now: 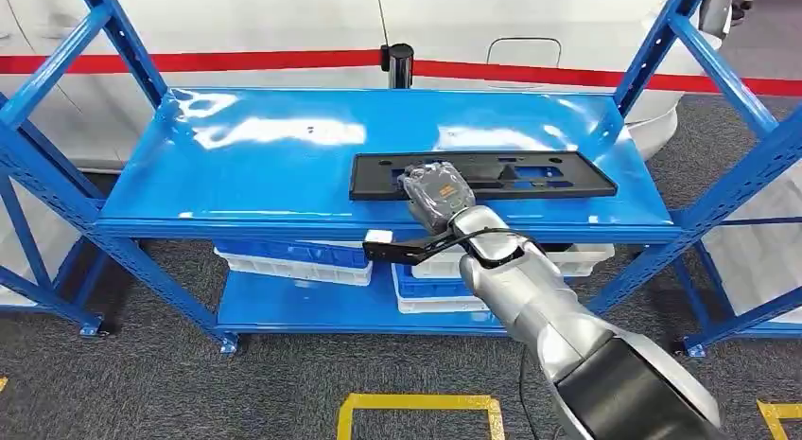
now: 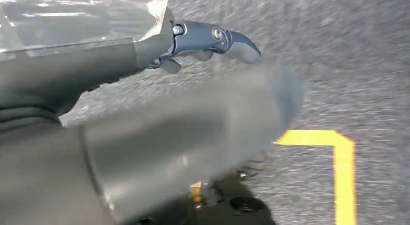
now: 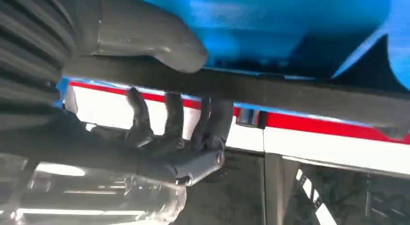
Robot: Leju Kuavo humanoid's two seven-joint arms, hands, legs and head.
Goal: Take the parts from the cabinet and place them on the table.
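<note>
Grey carpet with yellow floor markings (image 1: 421, 402) runs under a blue steel rack (image 1: 284, 137), and behind it I see a white car behind a red barrier belt. On the rack's glossy top shelf (image 1: 265, 175) lies the part, a long flat black plastic panel (image 1: 530, 175) with cut-outs, set toward the right half of the shelf near its front edge. My right hand (image 1: 435, 194) sits on the panel's left portion, palm down over it. From the right wrist view the thick thumb (image 3: 145, 38) lies on one face of the panel's dark edge (image 3: 290, 92) and the darker fingers (image 3: 171, 118) curl against the other face, so I read the hand as pinching the panel. On the lower shelf I see white and blue plastic bins (image 1: 293, 260), partly hidden behind the arm. My left hand (image 2: 212, 41) hangs over the carpet near a yellow corner marking (image 2: 338, 157); its fingers hold nothing, and I cannot tell how far apart they are
</note>
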